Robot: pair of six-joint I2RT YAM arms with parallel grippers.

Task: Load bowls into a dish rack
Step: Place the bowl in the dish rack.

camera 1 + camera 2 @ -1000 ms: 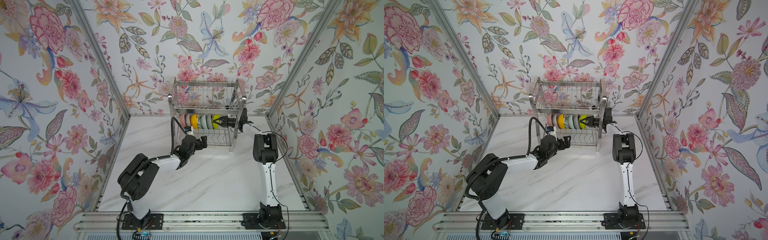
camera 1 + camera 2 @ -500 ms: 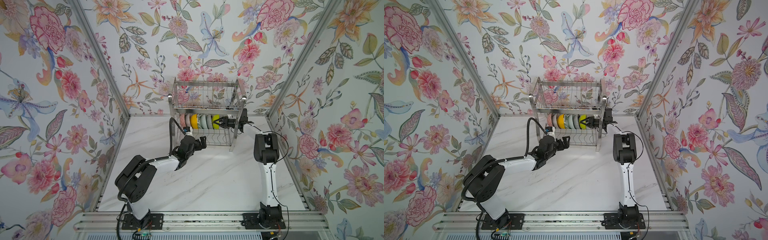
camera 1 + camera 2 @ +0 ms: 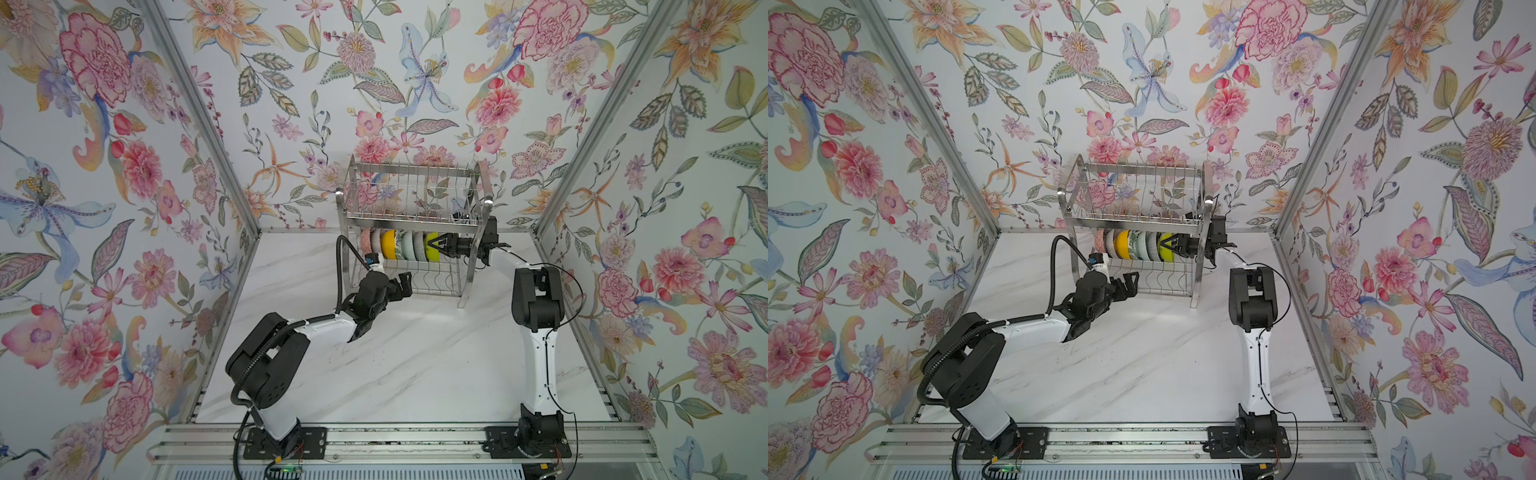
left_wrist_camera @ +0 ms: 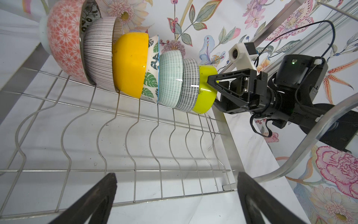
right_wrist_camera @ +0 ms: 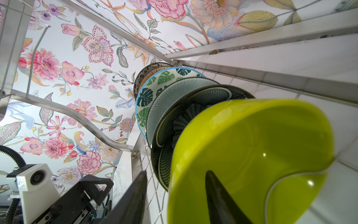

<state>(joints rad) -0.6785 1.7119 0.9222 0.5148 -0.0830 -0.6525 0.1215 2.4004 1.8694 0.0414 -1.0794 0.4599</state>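
Observation:
The dish rack (image 3: 411, 195) (image 3: 1133, 187) stands at the back of the table. Several bowls stand on edge in a row on its lower tier: pink (image 4: 64, 42), orange-yellow (image 4: 129, 64), leaf-print (image 4: 152, 77), pale mint (image 4: 170, 77) and others. The lime green bowl (image 3: 431, 245) (image 5: 251, 155) is last at the right end. My right gripper (image 3: 440, 246) (image 5: 176, 171) is open and straddles that bowl's rim, one finger inside, one outside, with gaps showing. In front of the lower tier my left gripper (image 3: 405, 284) (image 4: 176, 174) hangs wide open with nothing in it.
The right arm reaches in through the rack's right end, beside its curved side leg (image 4: 310, 135). Wavy wire slots (image 4: 135, 135) lie between the left gripper and the bowls. Floral walls and metal posts (image 3: 582, 137) close in the marble table (image 3: 415, 365).
The right gripper's jaws have parted around the lime green bowl's rim. The left gripper has barely moved; the bowls stay put.

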